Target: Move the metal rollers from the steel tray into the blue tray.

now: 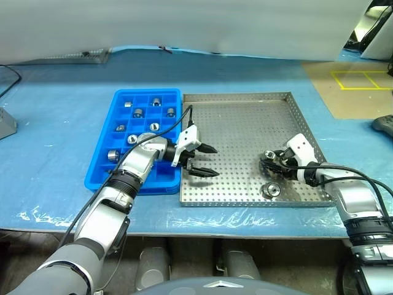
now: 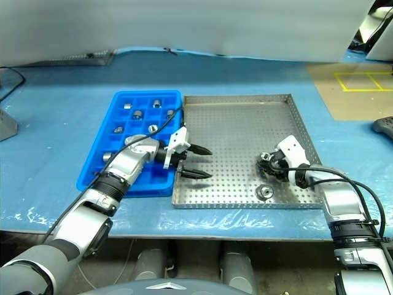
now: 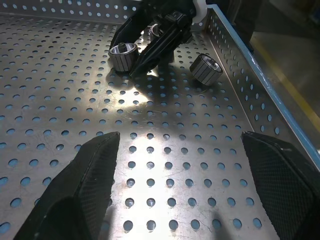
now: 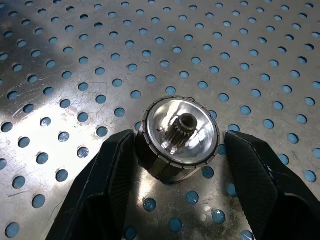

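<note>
The steel tray [image 1: 245,123] is a perforated silver sheet with a low rim. Two metal rollers lie near its front right corner. My right gripper [image 1: 268,165] is closing around one metal roller [image 4: 181,137], a finger on each side, while the roller rests on the tray floor. The other roller [image 1: 271,190] lies loose just in front of it. My left gripper [image 1: 212,161] hovers open over the steel tray's left part with nothing between its fingers, pointing towards the right gripper. The blue tray [image 1: 104,178] stands to the left of the steel tray and holds several rollers [image 1: 138,113] in its compartments.
Both trays sit on a blue sheet over the table. A grey object [image 1: 5,123] lies at the far left edge. Yellow floor tape [image 1: 362,80] shows at the back right. A black cable [image 1: 362,175] runs along my right arm.
</note>
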Motion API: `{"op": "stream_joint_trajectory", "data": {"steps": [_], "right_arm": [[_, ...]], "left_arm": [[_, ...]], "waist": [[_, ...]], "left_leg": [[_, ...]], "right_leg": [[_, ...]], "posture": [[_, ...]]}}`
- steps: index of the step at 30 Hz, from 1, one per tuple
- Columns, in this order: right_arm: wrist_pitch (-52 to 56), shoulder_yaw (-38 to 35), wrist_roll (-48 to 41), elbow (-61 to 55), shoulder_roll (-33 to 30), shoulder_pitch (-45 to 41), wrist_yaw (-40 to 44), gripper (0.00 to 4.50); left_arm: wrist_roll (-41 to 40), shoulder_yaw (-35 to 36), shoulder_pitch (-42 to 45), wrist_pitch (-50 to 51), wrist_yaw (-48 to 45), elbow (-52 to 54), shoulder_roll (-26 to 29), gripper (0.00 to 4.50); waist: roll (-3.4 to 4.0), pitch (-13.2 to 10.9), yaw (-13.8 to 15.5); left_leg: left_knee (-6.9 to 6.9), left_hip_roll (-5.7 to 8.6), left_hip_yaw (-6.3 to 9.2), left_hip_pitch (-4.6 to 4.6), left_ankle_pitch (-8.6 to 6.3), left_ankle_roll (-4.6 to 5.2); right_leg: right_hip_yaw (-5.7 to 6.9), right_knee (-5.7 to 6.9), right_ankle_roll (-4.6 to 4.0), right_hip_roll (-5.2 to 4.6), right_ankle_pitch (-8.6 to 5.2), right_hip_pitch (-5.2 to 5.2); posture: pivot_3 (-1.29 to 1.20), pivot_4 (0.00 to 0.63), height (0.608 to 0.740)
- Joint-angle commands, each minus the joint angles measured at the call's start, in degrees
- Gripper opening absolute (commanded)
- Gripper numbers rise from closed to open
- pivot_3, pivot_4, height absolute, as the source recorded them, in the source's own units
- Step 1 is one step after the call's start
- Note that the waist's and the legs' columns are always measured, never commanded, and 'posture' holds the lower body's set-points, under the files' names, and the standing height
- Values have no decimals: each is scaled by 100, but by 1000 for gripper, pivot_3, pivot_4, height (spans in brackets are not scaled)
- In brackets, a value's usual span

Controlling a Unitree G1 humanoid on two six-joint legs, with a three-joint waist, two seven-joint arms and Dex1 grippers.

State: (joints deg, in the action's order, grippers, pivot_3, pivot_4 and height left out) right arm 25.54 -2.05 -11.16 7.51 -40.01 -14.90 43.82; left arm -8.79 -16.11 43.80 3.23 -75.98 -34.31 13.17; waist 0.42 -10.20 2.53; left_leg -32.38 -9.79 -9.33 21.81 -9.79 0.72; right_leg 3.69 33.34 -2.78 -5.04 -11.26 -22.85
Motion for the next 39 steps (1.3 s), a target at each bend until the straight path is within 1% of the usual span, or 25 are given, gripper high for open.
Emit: {"op": "stream_joint_trajectory", "data": {"steps": [1,3,4,5,6,8,12,15,19,21,23,25,27,29,32,36,39], "right_arm": [[-92,-28,87,-67,27,-54,-96,2924],[-108,-91,-54,-109,71,-63,6,2557],[-116,-96,-86,-152,75,-57,47,2313],[-115,-84,-83,-180,68,-55,61,1958],[-114,-27,-2,-182,41,-66,34,1734],[-134,43,104,-175,2,-79,23,1723],[-78,-47,-132,-531,-25,36,319,1723],[24,38,65,-724,-71,-92,193,1723],[306,66,-73,-1295,28,-421,182,1723],[407,169,-138,-1458,148,-670,217,1723],[407,388,-106,-1452,312,-1008,260,1723],[371,564,-94,-1312,501,-1309,321,1723],[192,768,8,-928,719,-1644,374,1723],[-132,989,179,-376,941,-1988,409,1723],[-529,1180,291,259,1204,-2365,547,1723],[-1095,1390,446,1219,1649,-2931,707,1723],[-1633,1544,637,1994,1996,-3411,792,1723]], "left_arm": [[87,42,-1,-142,-7,-407,25,4114],[95,63,57,-257,-16,-600,16,4114],[100,74,87,-318,-22,-703,12,4114],[107,85,112,-372,-28,-791,7,4114],[115,93,132,-428,-35,-874,2,4114],[123,106,170,-500,-47,-987,-11,4114],[98,125,218,-463,-70,-972,-17,4114],[69,199,233,-452,-66,-960,53,4114],[49,454,436,-459,111,-1133,272,4114],[4,601,539,-376,188,-1053,443,4114],[-97,800,630,-141,284,-825,684,4114],[-178,939,610,120,324,-481,929,4114],[-220,1085,476,415,435,-50,1225,4114],[-273,1260,245,787,643,527,1512,4114],[-469,1495,-124,1448,932,1444,1767,4114],[-674,1838,-875,2168,1359,2643,2124,4114],[-867,2154,-1376,2648,1742,3366,2291,4114]], "waist": [[0,0,1],[0,0,1],[0,0,0],[0,0,0],[1,0,0],[1,1,0],[1,1,2],[1,1,2],[1,1,-21],[0,0,-22],[-3,-1,-22],[-10,-6,24],[-13,-8,119],[-14,-8,184],[-13,-8,348],[-17,-11,516],[-23,-14,626]], "left_leg": [[1,0,0,-3,-5,-10],[2,0,0,-5,-5,-11],[2,0,0,-6,-4,-12],[3,0,0,-7,-4,-13],[4,0,0,-7,-3,-13],[6,0,0,-8,-3,-13],[9,0,0,-7,-3,-13],[13,0,-1,-6,-3,-13],[16,-1,-2,-4,0,-17],[22,-2,-2,-2,7,-28],[29,-6,-1,-3,11,-34],[29,-7,1,18,15,-40],[30,-9,1,41,16,-38],[27,-8,1,68,23,-19],[22,-10,2,125,24,-16],[17,-17,3,146,22,-12],[2,-17,10,160,24,-19]], "right_leg": [[0,0,1,0,0,2],[0,0,2,0,-1,4],[0,0,3,0,-1,4],[0,0,3,0,-1,4],[0,0,3,0,-2,4],[0,0,3,0,-2,3],[0,-1,3,0,-2,1],[0,-2,3,0,-2,-1],[-2,0,3,1,-2,-12],[-2,8,3,3,-2,-27],[-1,10,2,5,-3,-33],[1,22,-7,5,-5,-55],[5,32,-23,2,-11,-76],[5,37,-29,0,-13,-105],[18,54,-44,-4,-21,-154],[33,72,-58,-5,-29,-173],[37,129,-86,-11,-47,-207]], "posture": [[-85,150,740],[-85,150,740],[-85,150,740],[-85,150,740],[-85,150,740],[-81,150,740],[-78,150,740],[-69,150,740],[-42,150,740],[-4,150,740],[36,150,740],[70,150,740],[136,150,740],[199,150,740],[261,150,740],[386,150,740],[455,150,740]]}}
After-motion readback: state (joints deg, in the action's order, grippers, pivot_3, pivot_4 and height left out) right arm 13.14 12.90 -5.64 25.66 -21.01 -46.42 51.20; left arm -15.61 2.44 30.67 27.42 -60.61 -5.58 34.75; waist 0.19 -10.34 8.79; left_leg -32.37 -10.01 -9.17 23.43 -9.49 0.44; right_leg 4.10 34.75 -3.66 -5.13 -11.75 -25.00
